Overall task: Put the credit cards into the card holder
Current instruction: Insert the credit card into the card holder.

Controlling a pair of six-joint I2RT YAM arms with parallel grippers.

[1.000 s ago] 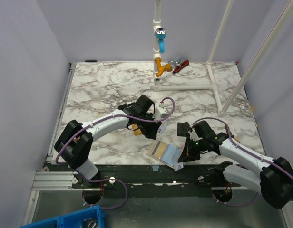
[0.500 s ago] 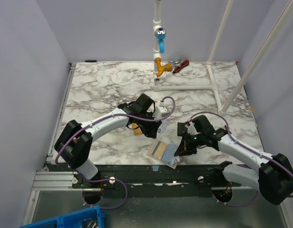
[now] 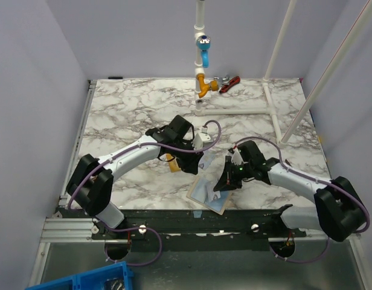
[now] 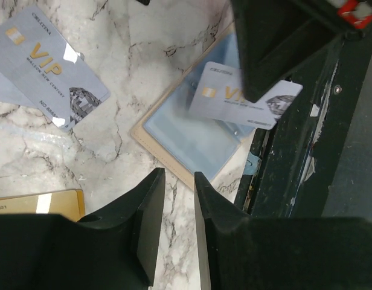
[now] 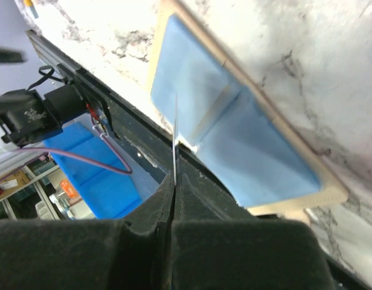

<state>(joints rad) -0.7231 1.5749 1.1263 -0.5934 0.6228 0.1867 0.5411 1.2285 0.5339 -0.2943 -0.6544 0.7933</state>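
"VIP" on the silver card (image 4: 50, 69)

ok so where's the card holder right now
In the top view the card holder lies open at the middle of the table's near edge, under the right gripper, which holds a silver card over it.

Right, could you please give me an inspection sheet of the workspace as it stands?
Surface: marble table.
Job's things: card holder lies open at the near edge; loose silver card and gold card lie on the table.
Clutter: pipe fitting and red-handled tool at the far edge.
End effectors: right end effector shut on held silver card over the holder; left end effector open, empty.
Cables: purple cables along both arms.
Surroundings: plain walls; blue bin below.
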